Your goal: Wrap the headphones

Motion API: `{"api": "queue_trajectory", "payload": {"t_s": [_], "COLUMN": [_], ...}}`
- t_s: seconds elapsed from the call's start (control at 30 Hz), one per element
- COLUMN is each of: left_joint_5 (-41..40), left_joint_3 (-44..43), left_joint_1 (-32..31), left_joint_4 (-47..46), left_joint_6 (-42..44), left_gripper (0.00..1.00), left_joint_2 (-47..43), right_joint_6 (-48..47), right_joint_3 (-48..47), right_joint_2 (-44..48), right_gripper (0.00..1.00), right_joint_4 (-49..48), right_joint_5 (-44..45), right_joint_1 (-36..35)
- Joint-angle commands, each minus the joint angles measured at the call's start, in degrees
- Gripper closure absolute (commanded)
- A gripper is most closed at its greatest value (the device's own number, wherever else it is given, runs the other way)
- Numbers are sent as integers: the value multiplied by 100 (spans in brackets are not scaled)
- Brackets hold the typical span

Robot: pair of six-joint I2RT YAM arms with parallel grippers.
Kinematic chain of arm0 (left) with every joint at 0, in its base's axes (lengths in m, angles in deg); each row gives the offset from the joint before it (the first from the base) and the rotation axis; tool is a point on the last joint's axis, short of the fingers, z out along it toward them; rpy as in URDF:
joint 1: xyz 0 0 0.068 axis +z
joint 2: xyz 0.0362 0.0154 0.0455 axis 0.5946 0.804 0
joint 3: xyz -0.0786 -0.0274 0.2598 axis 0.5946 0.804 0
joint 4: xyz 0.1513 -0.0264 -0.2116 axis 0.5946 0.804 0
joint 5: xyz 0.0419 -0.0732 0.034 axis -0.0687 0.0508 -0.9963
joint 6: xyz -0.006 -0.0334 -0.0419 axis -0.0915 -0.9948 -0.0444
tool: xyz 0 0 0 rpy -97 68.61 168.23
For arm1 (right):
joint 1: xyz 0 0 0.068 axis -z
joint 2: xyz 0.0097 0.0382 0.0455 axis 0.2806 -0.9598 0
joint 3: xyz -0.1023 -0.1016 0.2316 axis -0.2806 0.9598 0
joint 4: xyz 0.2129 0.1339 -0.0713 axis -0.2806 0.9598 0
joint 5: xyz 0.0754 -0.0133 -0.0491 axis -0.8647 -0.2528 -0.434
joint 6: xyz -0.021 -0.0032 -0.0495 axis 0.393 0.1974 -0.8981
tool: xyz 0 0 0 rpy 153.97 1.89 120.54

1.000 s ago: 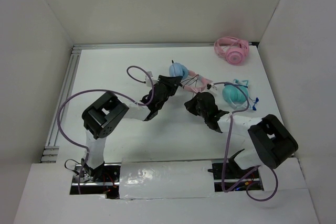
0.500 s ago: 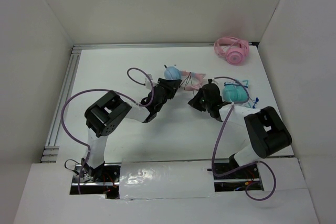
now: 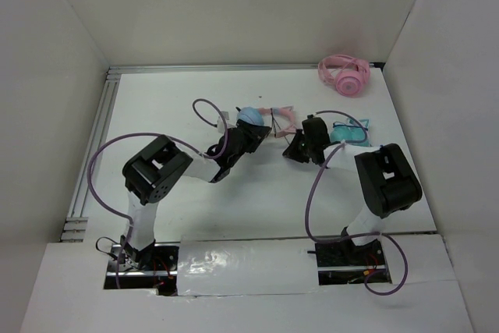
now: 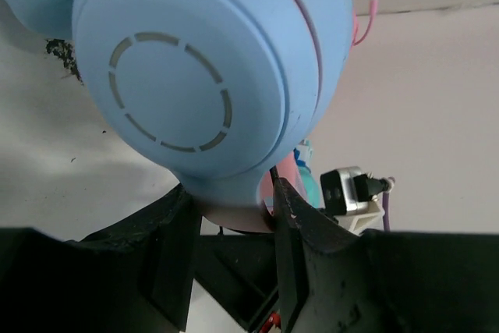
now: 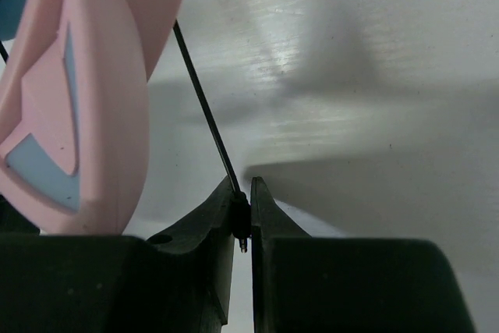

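**The headphones**, blue-cupped with a pink band, are held above the bench around its middle, between the two arms. A blue ear cup is at the left and the band runs off to the right.

The left claw reaches in from the near left. Its jaws stand part open around the lower edge of the round ear cup, one finger on either side, in what looks like a grip. The right claw, just right of the band, is closed almost fully and pinches the thin black cable between its tips. From there the cable rises toward a pink part of the band.

A teal pair lies just beyond the right claw. An all-pink pair rests well apart in the far right corner.

*Handling, as judged.*
- **The set as a whole:** it appears light.
- **Cups:** these look like hard, smooth plastic with a rounded wall. Fingers could slide off them, so the rim near the band joint is the surer hold.
- **Band:** it is probably springy and may twist if only one cup is held.
- **Cable:** it is limp and fine, so it needs a tight pinch and gentle tension. A hard pull could strain it where it enters the cup.
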Motion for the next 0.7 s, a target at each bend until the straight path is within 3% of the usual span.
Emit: {"api": "queue_trajectory", "payload": {"t_s": [0.0,0.13,0.2,0.33,0.53,0.67], "left_joint_5": [1920,2633,2836,3126,3293,3373], "left_joint_3": [-279,-499,-482,-438,-324,-279], "left_joint_1": [-259,-48,-12,-3,-12,-3], "left_joint_4": [827,1173,955,768,813,900], "left_joint_6": [1017,1017,1070,1228,1351,1500], "left_gripper": [68,49,45,20,12,1], "left_joint_2": [-219,-114,-44,-35,-245,-491], "right_joint_6": [-361,-466,-492,-563,-581,-589], "right_joint_3": [-499,-518,-517,-588,-562,-518], "right_joint_2": [-186,-117,-38,-29,15,234], "right_gripper": [100,98,95,90,82,76], "right_joint_4": [-20,33,68,165,252,428], "right_joint_5": [-541,-435,-401,-497,-497,-374], "right_joint_1": [-95,28,46,37,38,37]}}
